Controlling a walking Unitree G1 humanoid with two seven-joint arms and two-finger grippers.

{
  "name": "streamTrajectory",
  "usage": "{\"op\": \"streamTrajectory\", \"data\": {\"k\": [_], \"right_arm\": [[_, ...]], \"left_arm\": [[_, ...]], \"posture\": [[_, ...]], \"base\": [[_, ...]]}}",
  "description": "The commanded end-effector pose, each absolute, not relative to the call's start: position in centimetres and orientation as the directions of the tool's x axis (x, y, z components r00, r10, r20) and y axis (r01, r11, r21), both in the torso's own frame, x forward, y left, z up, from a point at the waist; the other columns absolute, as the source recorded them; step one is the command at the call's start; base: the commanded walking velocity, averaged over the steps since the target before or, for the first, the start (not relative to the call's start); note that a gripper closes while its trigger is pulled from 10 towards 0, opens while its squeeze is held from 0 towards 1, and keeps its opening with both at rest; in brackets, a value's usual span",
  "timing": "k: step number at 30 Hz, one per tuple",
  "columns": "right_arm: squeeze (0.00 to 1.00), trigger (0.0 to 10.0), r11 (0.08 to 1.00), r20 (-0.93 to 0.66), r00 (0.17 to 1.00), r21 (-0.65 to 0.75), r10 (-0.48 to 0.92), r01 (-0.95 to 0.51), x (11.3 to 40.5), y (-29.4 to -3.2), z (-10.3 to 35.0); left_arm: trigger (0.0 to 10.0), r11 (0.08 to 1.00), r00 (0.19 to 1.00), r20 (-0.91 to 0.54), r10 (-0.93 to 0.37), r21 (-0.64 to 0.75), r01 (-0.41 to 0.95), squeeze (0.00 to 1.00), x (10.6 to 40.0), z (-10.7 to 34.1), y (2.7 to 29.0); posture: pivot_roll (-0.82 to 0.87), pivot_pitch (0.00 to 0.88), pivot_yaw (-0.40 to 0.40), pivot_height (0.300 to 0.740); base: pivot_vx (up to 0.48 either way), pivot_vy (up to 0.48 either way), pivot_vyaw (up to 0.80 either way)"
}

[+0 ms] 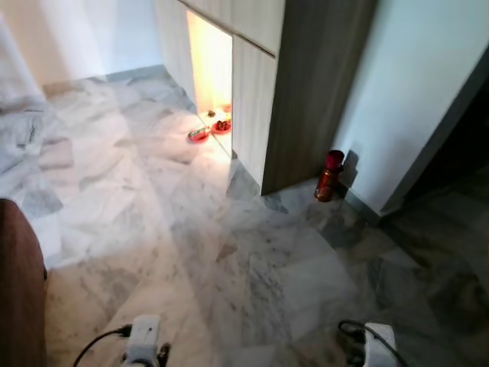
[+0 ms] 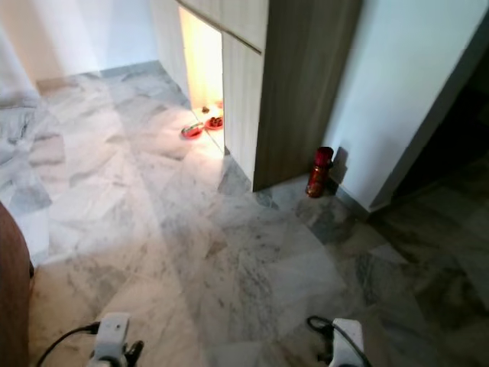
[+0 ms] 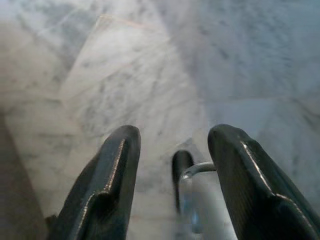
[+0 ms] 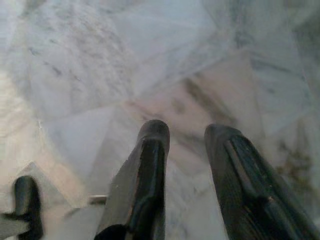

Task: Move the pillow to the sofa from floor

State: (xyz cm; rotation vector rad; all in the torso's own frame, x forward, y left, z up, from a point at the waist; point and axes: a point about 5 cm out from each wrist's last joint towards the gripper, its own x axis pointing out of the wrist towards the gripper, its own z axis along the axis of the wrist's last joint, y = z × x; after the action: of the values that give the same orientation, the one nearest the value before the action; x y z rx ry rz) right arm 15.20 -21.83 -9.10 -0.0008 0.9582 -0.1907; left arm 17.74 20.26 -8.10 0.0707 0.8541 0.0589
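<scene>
A brown sofa edge (image 1: 18,294) stands at my near left. Both arms hang low over the marble floor (image 1: 229,252); the left wrist (image 1: 144,340) and the right wrist (image 1: 379,341) show at the bottom of the eye views. In the left wrist view my left gripper (image 3: 175,134) is open, with bare marble between its fingers (image 3: 112,175). My right gripper (image 4: 186,129) is open too, its fingers (image 4: 147,165) above pale floor tiles.
A tall wooden cabinet (image 1: 306,92) stands ahead with a lit gap beside it. Red bowls (image 1: 210,130) lie on the floor at that gap. A red bottle (image 1: 330,176) stands by the white wall. A dark doorway (image 1: 458,145) opens on the right.
</scene>
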Motion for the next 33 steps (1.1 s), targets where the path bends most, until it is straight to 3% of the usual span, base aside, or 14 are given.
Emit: {"op": "streamTrajectory", "data": {"k": [1,33], "right_arm": [[0.00,10.0,0.982,-0.806,0.568,-0.083,-0.165,0.168,15.51,-21.89,-8.96],[0.00,10.0,0.984,-0.806,0.569,-0.086,-0.162,0.157,15.50,-21.83,-8.97]], "left_arm": [[10.0,0.996,0.645,-0.760,0.080,0.088,-0.021,0.00,17.61,-8.23,20.09],[10.0,0.995,0.679,-0.729,0.087,0.096,-0.024,0.00,18.52,-7.73,19.93]], "posture": [[0.04,0.000,-0.038,0.740],[0.04,0.000,-0.033,0.740]], "base": [[0.000,0.000,0.00],[0.000,0.000,0.00]]}}
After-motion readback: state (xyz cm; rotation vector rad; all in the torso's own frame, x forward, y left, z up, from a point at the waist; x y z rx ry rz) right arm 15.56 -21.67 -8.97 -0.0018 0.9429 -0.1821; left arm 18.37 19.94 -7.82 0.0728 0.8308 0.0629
